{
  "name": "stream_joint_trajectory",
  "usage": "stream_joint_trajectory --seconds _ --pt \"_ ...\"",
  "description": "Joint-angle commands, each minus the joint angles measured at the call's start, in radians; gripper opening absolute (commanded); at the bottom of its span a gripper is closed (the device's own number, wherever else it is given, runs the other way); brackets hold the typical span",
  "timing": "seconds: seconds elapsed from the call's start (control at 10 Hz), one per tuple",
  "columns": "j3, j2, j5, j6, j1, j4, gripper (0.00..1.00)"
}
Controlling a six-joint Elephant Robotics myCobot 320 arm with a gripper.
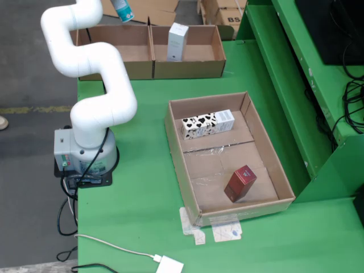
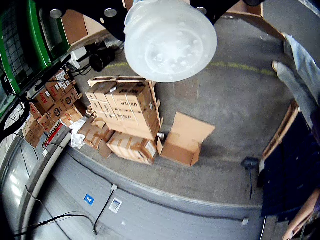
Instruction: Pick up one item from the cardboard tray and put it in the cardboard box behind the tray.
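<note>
Hanging above the box's [image 1: 153,54] left compartment, the bottle [image 1: 121,8] (gripper [image 2: 170,10] grasping it) sits at the table's [image 1: 142,216] back edge.

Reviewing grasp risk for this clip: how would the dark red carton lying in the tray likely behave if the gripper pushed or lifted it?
The red carton lies tilted on the flat tray floor, so a push would probably slide or pivot it rather than roll it. Its boxy, straight-edged shape suggests fairly stiff walls. Being small packaging, it is likely light, though its contents are not visible.
</note>
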Motion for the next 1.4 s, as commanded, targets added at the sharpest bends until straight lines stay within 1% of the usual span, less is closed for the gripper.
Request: stream_joint_trajectory --seconds 0.0,0.1,0.2,0.3,0.4,0.5,0.7,0.9,1.0,1.1,1.2,1.3 --pt "0.029 0.219 0.243 0.219 -0.149 -0.612 0.00" --pt "0.029 0.219 0.243 0.219 -0.149 -0.612 0.00" --pt "0.029 0.285 0.276 0.262 -0.150 -0.790 0.00" --pt "0.029 0.330 0.292 0.289 -0.151 -0.915 0.00" --pt "0.029 0.358 0.308 0.310 -0.156 -1.012 0.00" --pt "0.029 0.351 0.312 0.300 -0.167 -1.013 0.00" --pt "0.029 0.340 0.318 0.288 -0.177 -0.989 0.00" --pt "-0.370 0.490 0.344 0.277 -0.202 -0.761 0.00" --pt "-0.370 0.490 0.344 0.277 -0.202 -0.761 0.00" --pt "-0.475 0.499 0.344 0.272 -0.208 -0.670 0.00" --pt "-0.463 0.413 0.349 0.249 -0.226 -0.605 0.00" --pt "-0.463 0.413 0.349 0.249 -0.226 -0.605 0.00"
